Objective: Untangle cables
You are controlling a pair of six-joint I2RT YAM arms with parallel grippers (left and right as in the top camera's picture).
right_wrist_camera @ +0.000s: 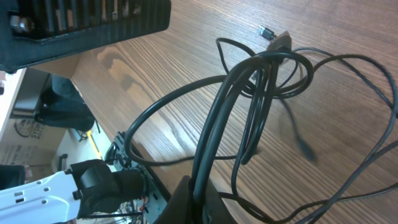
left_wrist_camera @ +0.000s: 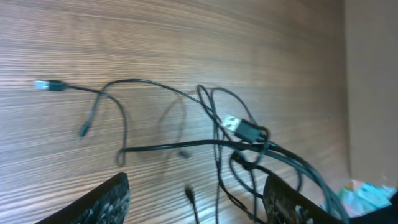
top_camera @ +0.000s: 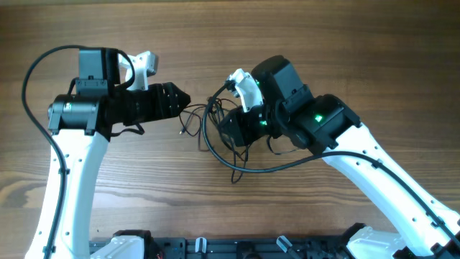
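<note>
The cables (top_camera: 213,122) hang as a tangle of thin black cords above the wooden table between my two arms. My left gripper (top_camera: 185,99) points at the tangle's left side. In the left wrist view it (left_wrist_camera: 196,179) stands open above loose cord ends, with nothing between its fingers (left_wrist_camera: 112,198). A knot with a silver-tipped plug (left_wrist_camera: 244,129) sits just ahead, and a small plug end (left_wrist_camera: 45,85) trails far left. My right gripper (top_camera: 231,129) is over the tangle's right side. In its own view it (right_wrist_camera: 198,188) is shut on a bunch of cords (right_wrist_camera: 219,118) rising from the jaws.
A thicker black arm cable (top_camera: 287,166) loops out from my right arm below the tangle. A black rack (top_camera: 215,247) runs along the table's near edge. The left arm's black housing (right_wrist_camera: 81,25) fills the upper left of the right wrist view.
</note>
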